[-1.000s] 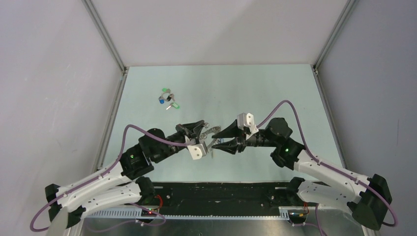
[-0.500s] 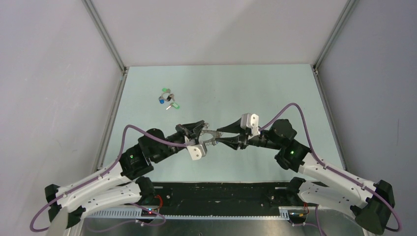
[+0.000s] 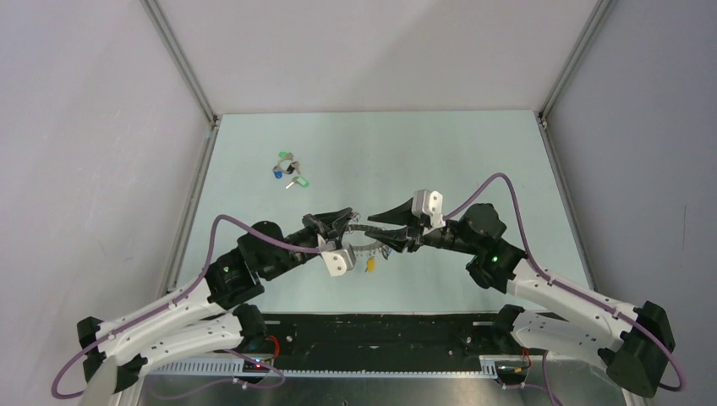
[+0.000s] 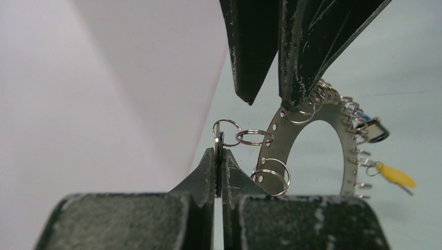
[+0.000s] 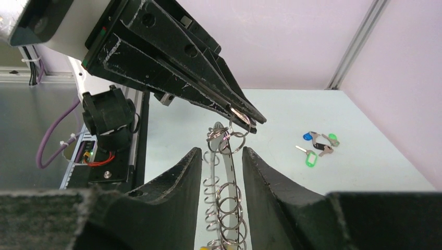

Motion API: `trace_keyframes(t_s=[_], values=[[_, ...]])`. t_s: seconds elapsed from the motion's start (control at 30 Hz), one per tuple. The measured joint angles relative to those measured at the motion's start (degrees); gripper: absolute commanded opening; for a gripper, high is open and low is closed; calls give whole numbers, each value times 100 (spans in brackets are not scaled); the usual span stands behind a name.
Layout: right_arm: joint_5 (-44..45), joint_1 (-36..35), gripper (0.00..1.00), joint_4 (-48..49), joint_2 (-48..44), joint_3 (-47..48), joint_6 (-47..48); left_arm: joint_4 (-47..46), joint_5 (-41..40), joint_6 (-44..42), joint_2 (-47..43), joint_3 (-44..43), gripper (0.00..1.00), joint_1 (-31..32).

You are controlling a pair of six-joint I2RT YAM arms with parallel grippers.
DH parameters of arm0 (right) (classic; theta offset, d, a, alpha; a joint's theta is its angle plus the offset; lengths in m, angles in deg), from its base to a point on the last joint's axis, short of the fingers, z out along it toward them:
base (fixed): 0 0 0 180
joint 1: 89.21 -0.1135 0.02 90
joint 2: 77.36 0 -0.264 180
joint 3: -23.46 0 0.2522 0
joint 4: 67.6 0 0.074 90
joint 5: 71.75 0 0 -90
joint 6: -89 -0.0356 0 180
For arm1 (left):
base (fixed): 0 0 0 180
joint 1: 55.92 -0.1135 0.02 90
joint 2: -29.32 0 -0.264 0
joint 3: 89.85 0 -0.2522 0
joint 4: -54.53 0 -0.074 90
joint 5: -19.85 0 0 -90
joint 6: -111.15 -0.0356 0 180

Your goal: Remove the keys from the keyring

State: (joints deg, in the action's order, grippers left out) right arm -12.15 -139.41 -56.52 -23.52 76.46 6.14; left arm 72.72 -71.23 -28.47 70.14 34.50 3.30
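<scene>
The keyring [image 4: 275, 136], a flat grey disc fringed with wire loops, hangs in the air between both arms [image 3: 363, 244]. My left gripper [image 4: 219, 152] is shut on a small loop and a thin dark piece at the ring's rim. My right gripper [image 5: 222, 152] stands open astride the ring's edge [image 5: 228, 166], with a gap on each side. Two keys stay on the ring: one with a yellow tag [image 4: 396, 175] and one with a dark and blue tag [image 4: 376, 130]. Loose keys [image 3: 289, 170] with blue, black and green tags lie on the table at the far left.
The pale green table [image 3: 473, 161] is walled by white panels with metal posts. A black strip [image 3: 380, 330] runs along the near edge between the arm bases. In the right wrist view the left arm [image 5: 172, 52] crosses close above the ring.
My right gripper has rolled and shifted along the ring, its fingers now spread on either side of it. The yellow-tagged key has swung into view under the ring. The left arm has stayed put.
</scene>
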Motion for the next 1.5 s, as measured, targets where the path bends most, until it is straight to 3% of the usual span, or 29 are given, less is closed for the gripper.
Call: trace_keyframes(t_s=[0.37, 0.67, 1.2, 1.37, 1.5], values=[[31, -17, 41, 640, 369, 0, -387, 0, -2, 0, 0, 0, 0, 0], [127, -33, 53, 675, 525, 2, -564, -2, 0, 0, 0, 0, 0, 0], [-254, -35, 33, 719, 949, 201, -745, 0, -2, 0, 0, 0, 0, 0], [-339, -35, 19, 682, 946, 238, -737, 0, -4, -4, -9, 0, 0, 0], [-341, -33, 15, 560, 887, 247, -638, -2, -2, -11, -35, 0, 0, 0]])
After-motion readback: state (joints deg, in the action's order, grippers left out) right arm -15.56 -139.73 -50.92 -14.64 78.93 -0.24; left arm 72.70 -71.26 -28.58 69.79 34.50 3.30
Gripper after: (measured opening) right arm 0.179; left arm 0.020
